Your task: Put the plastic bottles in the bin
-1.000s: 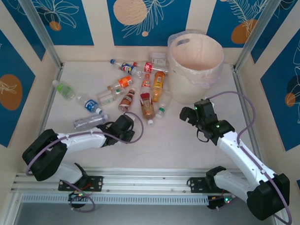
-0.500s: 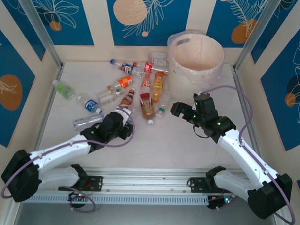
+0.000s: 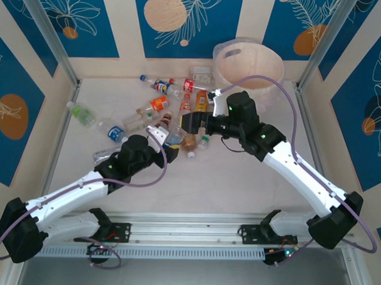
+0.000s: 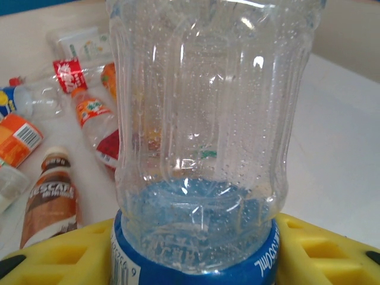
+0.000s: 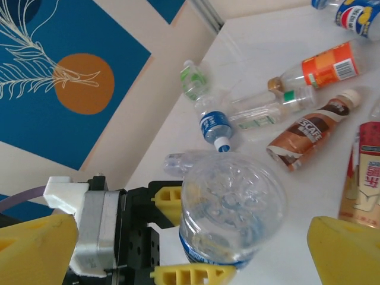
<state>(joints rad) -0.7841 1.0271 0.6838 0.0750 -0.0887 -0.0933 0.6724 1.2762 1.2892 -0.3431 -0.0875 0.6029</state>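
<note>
Plastic bottle (image 4: 202,119), blue-labelled: being clamped by left tool (image 4: 196,261); facing right tool (image 3: 192,122), standing released at 2 o'clock; other bottles (image 3: 201,102) lying at 12 o'clock.

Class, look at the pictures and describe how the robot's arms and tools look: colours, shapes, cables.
Both the left arm and right arm have smooth white shells with black joints, and a thin lilac cable loops along each. The left tool and right tool are black, with chunky yellow fingers bearing rectangular recesses.
</note>
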